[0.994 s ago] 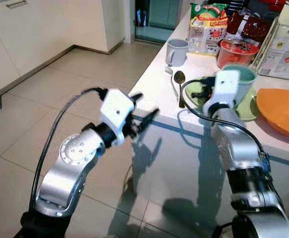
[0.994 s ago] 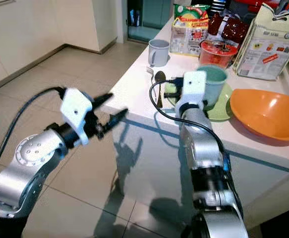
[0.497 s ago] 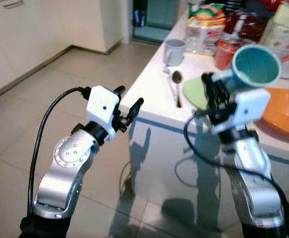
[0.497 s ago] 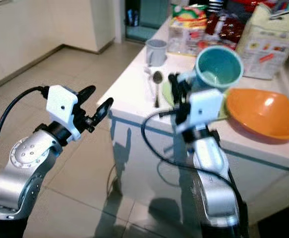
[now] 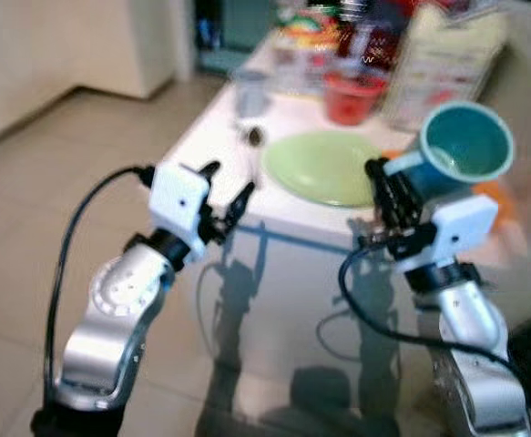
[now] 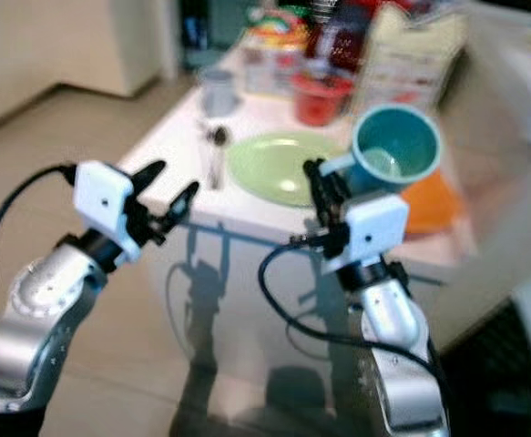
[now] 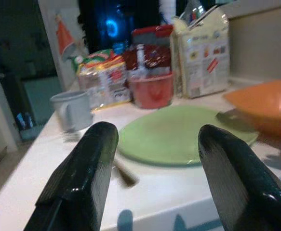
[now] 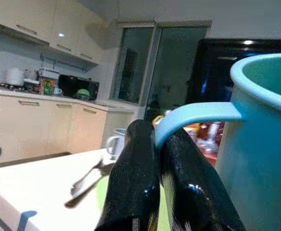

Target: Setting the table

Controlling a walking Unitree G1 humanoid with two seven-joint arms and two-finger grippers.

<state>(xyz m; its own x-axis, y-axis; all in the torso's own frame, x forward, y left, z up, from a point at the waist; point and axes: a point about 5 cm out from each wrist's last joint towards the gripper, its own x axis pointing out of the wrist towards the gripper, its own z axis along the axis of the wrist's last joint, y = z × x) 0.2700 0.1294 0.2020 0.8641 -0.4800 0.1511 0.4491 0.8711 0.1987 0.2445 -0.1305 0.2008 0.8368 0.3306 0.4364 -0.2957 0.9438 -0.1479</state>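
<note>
My left end effector (image 5: 227,193) hovers with fingers spread and empty before the table (image 5: 219,137) edge. Beyond it lies the green plate (image 5: 324,167); my right end effector (image 6: 327,193) pinches the teal mug (image 6: 394,149) by its handle, raised just beside the plate.

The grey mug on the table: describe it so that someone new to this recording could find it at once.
Start at the white table and its green plate. Past the plate, beside the spoon, stands the grey mug, before the snack packets. It is the one plain grey cup; the teal mug is held aloft by the right gripper.
</note>
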